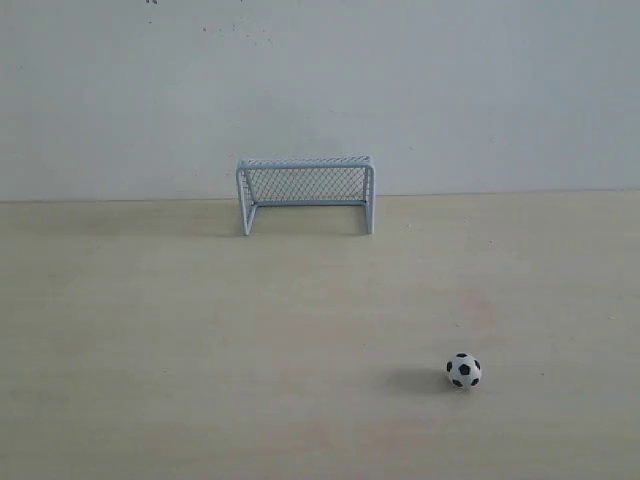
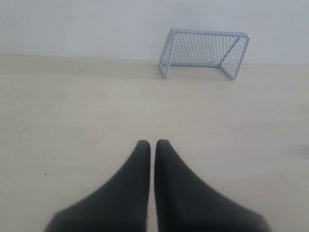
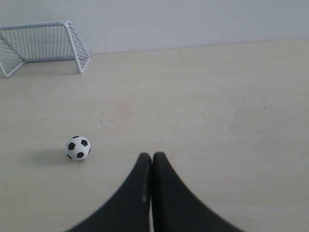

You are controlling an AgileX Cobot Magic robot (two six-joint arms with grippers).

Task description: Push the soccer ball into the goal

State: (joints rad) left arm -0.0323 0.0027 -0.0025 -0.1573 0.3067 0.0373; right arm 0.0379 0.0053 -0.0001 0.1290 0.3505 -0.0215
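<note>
Looking across your pale wooden table (image 1: 150,330), you had the soccer ball (image 1: 463,370) resting alone at the near right of the exterior view, well apart from the goal (image 1: 305,162). The goal stood upright at the far edge against the white wall (image 1: 400,80), its open mouth facing the table. Your right gripper (image 3: 152,155) had its two black fingers pressed together on nothing, tips well above the table and away from the ball. Your left gripper (image 2: 152,143) was likewise closed to a thin slit, empty.
</note>
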